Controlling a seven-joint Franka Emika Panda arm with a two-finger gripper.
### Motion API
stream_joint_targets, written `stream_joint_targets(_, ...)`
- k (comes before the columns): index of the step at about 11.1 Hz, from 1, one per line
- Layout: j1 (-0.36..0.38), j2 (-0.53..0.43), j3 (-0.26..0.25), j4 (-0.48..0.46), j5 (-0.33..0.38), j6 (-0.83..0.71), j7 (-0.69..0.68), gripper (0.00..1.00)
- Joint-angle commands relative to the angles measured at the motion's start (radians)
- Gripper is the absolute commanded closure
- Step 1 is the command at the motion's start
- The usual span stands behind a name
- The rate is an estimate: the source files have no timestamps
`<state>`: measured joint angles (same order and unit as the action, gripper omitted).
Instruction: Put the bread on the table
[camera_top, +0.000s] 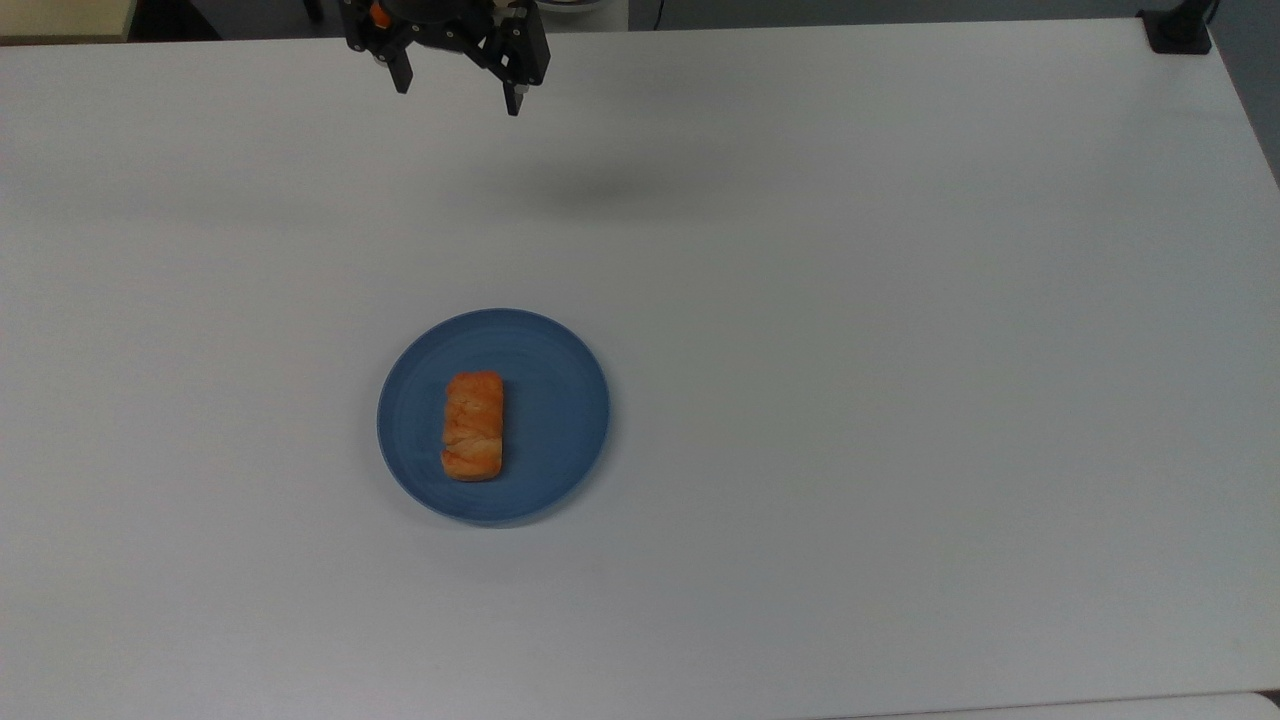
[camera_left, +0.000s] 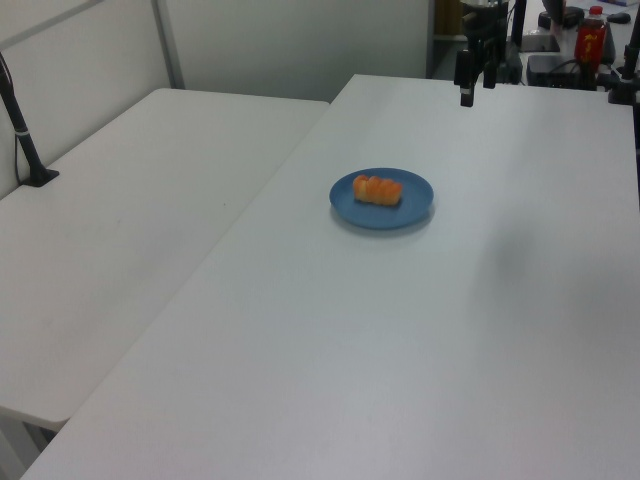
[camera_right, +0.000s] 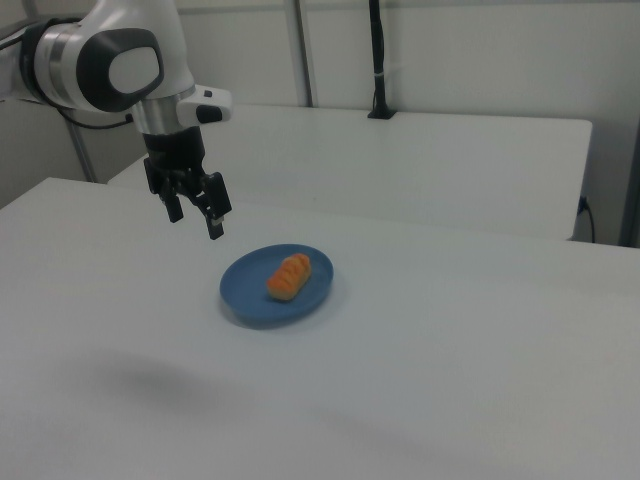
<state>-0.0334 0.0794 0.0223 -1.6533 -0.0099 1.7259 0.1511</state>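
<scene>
walls: plain pale panels w/ metal uprights (camera_right: 303, 52), left & right views
second table (camera_left: 130, 220): white, butts the work table, 9 o'clock in left view
pole (camera_right: 378, 60): black, clamped at its far edge
clutter: red bottle (camera_left: 591, 38) at 1 o'clock, left view
light: soft, even

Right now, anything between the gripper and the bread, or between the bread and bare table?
Yes, the plate under the bread. The gripper hangs open above the table's far edge, and only bare white surface lies between it and the bread. The bread lies on the blue plate, with bare table all around.
</scene>
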Motion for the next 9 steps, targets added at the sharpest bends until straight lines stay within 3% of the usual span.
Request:
stream_joint_targets(1,-0.002,-0.001,-0.002,0.036,0.008,-0.067,0.016,0.0)
stream_joint_targets(9,-0.005,0.013,-0.002,0.038,0.002,-0.02,0.001,0.0)
